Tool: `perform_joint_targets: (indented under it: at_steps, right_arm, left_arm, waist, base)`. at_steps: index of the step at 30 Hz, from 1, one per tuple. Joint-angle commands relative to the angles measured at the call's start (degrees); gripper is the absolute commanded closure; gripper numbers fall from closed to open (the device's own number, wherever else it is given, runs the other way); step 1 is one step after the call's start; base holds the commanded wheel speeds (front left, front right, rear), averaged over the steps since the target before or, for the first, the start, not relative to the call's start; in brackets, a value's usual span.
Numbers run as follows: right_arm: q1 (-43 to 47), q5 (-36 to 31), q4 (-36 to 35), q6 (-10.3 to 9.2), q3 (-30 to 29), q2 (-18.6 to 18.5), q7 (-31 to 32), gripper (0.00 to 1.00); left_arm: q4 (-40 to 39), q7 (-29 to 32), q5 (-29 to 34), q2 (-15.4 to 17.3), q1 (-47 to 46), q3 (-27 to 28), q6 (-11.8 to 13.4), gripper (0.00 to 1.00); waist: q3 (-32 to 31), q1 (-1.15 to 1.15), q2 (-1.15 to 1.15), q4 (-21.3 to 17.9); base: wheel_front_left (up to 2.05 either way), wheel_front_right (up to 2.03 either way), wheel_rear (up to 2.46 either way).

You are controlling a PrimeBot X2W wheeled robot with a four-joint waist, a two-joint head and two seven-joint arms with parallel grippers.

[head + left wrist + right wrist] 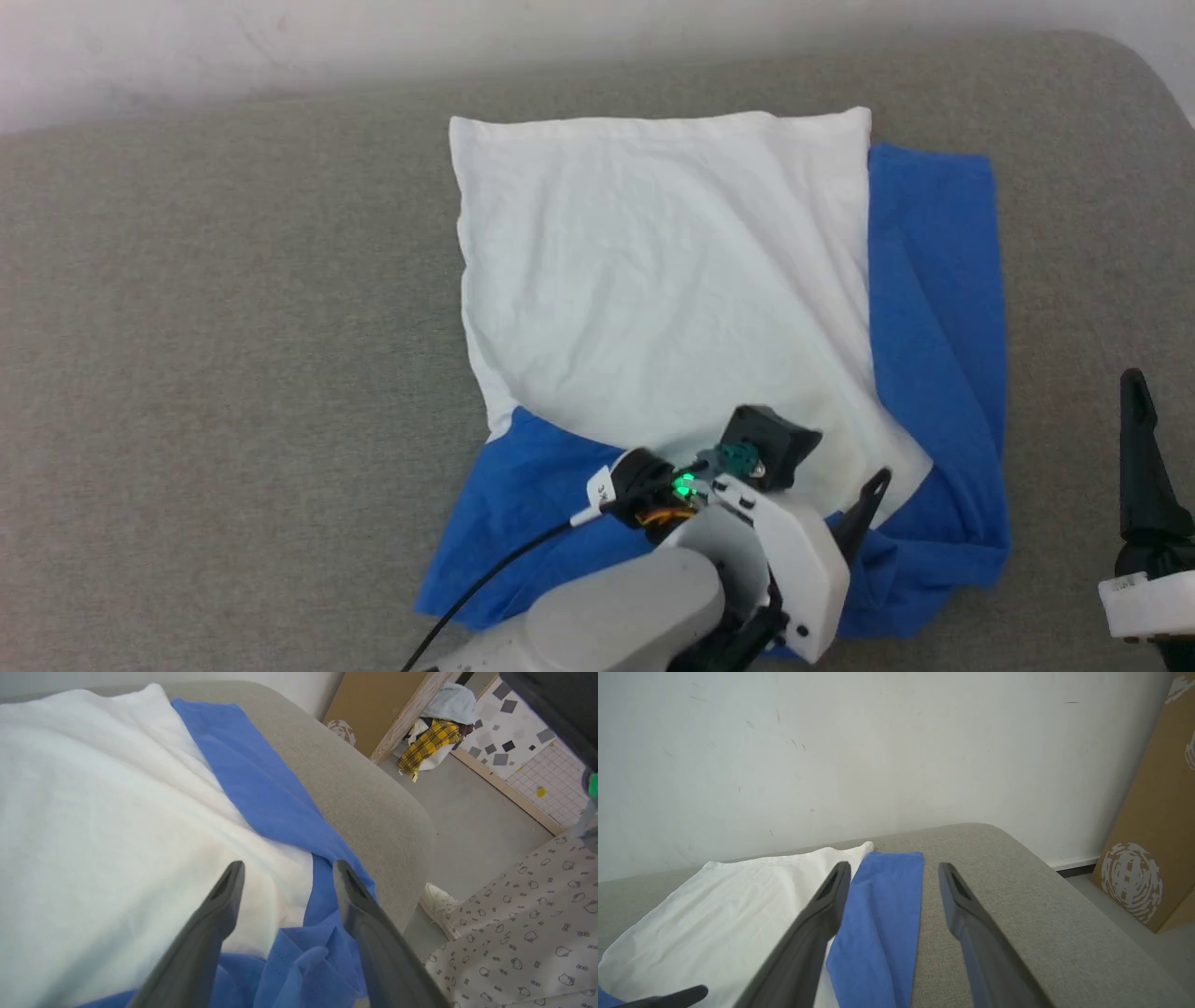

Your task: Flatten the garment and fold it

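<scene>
Now left gripper (287, 872) fingers spread with nothing between them, over the near corner of the garment (93, 812), which stretches lengthwise ahead and left of the tips on the grey cushion (355, 793), white panel over wrinkled blue edges; right gripper (894, 868) also spread, garment ahead-left.

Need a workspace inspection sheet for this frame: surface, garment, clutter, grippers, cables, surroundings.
Surface: grey fabric cushion top, rounded corner.
Job's things: royal blue and white cloth shirt, white panel flat on top, blue bunched at near right corner.
Clutter: nothing seen.
Grippers: left gripper open over the bunched corner, holding nothing; right gripper open, right of the shirt.
Cables: black cable along left arm.
Surroundings: white wall, brown cardboard box, yellow plaid clothes pile, white shoe.
</scene>
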Motion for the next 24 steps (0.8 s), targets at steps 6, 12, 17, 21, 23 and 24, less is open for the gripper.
perform_joint_targets:
  at_steps: [6, 12, 17, 21, 23, 24]
  right_arm:
    - [1.82, -1.4, -1.58, -0.05, -0.41, 1.28, 1.27, 0.0]
    - [3.37, -2.15, -2.35, -0.05, -0.21, 2.45, 1.73, 0.0]
    - [4.32, -2.48, -2.73, -0.05, 0.17, 3.14, 1.85, 0.0]
    - [4.95, -2.48, -2.89, -0.05, 0.27, 3.47, 1.83, 0.0]
    - [5.19, -2.39, -2.96, -0.05, 0.16, 3.62, 1.73, 0.0]
    - [5.31, -2.32, -2.95, -0.05, 0.14, 3.68, 1.68, 0.0]
  left_arm:
    - [-3.65, -9.27, -4.03, -0.01, -3.65, 4.86, 2.52, 0.0]
    - [-9.89, -12.8, -0.62, 5.73, 0.1, 16.9, 8.19, 0.0]
    - [-24.68, -12.88, 8.65, 14.13, 12.11, 30.02, 13.48, 0.0]
    - [-34.95, -12.89, 14.55, 19.89, 22.81, 37.02, 16.51, 0.0]
    - [-39.25, -12.89, 18.43, 22.21, 27.54, 40.01, 17.64, 0.0]
    - [-40.57, -12.89, 20.41, 23.61, 29.96, 41.08, 18.05, 0.0]
  waist:
    - [-3.89, 0.0, 0.0, 3.36]
    - [-5.66, 0.0, 0.0, 4.62]
    - [-6.29, 0.0, 0.0, 5.03]
    - [-6.31, 0.0, 0.0, 5.42]
    - [-6.18, 0.0, 0.0, 5.76]
    - [-6.09, 0.0, 0.0, 5.9]
  base:
    - [0.0, 0.0, 0.0]
    - [0.0, 0.0, 0.0]
    - [0.0, 0.0, 0.0]
    - [0.0, 0.0, 0.0]
    - [0.0, 0.0, 0.0]
    - [0.0, 0.0, 0.0]
